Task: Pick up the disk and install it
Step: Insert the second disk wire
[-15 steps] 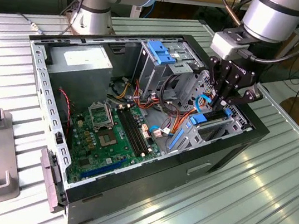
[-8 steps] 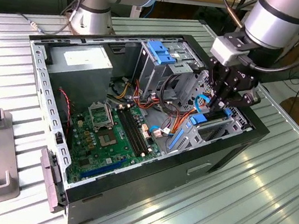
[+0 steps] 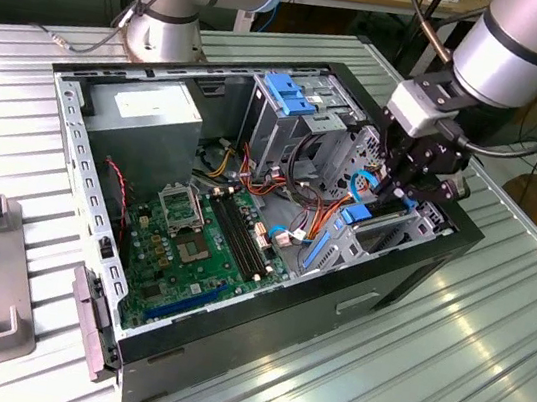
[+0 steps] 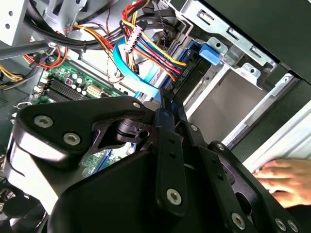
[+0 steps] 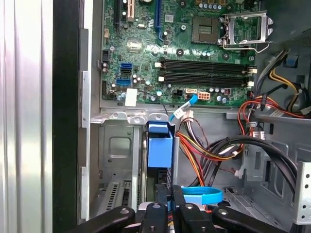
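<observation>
Sitting open on the table is the computer case [image 3: 226, 346], with the green board [image 3: 192, 240] on the exterior view's left. Further right, the gripper [image 3: 408, 181] reaches down into the metal bay [image 3: 385, 234] at the case's edge. In the first wrist view, the disk [image 5: 159, 150] stands on its thin side in that bay, blue frame showing. The fingers [image 5: 156, 213] look pinched together on its edge. So the picking up seems done. The disk looks partly in its slot, not yet let go.
</observation>
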You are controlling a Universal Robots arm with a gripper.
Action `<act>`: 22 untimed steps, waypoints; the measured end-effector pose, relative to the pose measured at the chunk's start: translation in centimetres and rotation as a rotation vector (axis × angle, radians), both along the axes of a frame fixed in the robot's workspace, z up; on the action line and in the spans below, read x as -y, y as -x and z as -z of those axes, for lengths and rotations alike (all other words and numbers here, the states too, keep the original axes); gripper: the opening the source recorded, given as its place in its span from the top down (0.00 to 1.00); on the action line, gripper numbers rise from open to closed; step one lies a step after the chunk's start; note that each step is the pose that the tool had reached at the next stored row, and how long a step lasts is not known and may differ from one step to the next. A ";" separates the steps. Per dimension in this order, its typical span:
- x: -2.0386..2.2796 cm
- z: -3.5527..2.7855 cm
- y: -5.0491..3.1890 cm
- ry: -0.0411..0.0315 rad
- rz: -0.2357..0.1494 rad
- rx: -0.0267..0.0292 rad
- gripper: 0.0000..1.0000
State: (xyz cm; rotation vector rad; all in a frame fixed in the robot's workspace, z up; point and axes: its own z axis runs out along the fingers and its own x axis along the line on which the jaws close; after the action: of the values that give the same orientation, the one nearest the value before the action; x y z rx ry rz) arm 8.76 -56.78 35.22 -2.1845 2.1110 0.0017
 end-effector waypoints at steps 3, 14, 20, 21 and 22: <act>0.05 0.16 -0.15 -0.0011 0.001 -0.0001 0.84; 0.06 0.57 -0.29 -0.0026 0.003 -0.0002 0.84; 0.06 0.74 -0.33 -0.0042 0.003 0.0000 0.84; 0.06 0.80 -0.33 -0.0047 0.003 0.0000 0.84; 0.06 0.92 -0.33 -0.0053 0.003 -0.0001 0.84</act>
State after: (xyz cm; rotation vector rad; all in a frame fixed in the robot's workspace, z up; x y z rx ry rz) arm 9.08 -56.84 34.29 -2.1780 2.1123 0.0070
